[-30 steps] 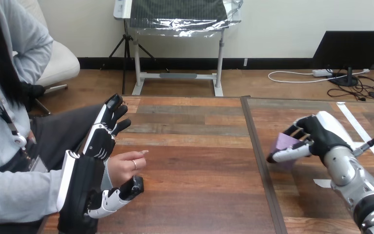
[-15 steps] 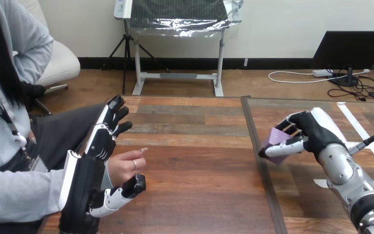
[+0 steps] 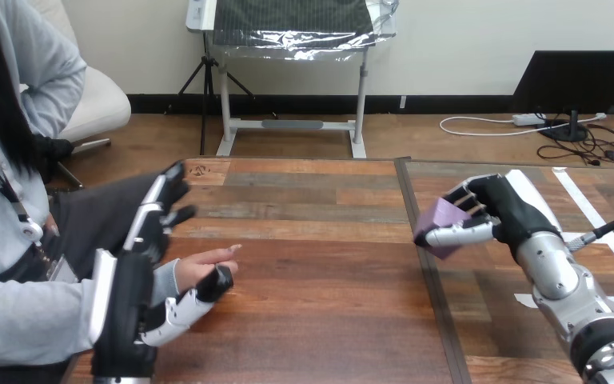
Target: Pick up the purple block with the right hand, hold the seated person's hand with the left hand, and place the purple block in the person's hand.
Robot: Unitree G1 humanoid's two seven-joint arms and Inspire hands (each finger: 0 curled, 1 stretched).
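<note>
Far left: the robot's left hand (image 3: 132,292) is raised off the near-left corner of the wooden table (image 3: 320,264), back shell turned outward, fingers (image 3: 162,202) straight and pointing away up the table, thumb (image 3: 196,294) reaching out to the right. Hand reads as released, not clenched. The person's hand (image 3: 201,262) comes in from the left edge and lies low over the boards, seen through the gap between that thumb and the straight fingers, its own fingertips pointing right. The thumb's tip shows at the near side of the person's hand; cannot tell whether it touches or presses. The straight fingers stand behind the person's hand and are not wrapped round it. Middle of the table: bare boards. Right of centre: the purple block (image 3: 440,218) is held clear of the surface, above the dark seam (image 3: 436,308) between the two table panels, well apart from the person's hand. The right hand (image 3: 505,210) is grasping it: fingers curled over the block's top and far side, thumb laid along its near lower edge, block protruding left past the fingertips. The right forearm (image 3: 564,280) runs back to the lower right corner.
</note>
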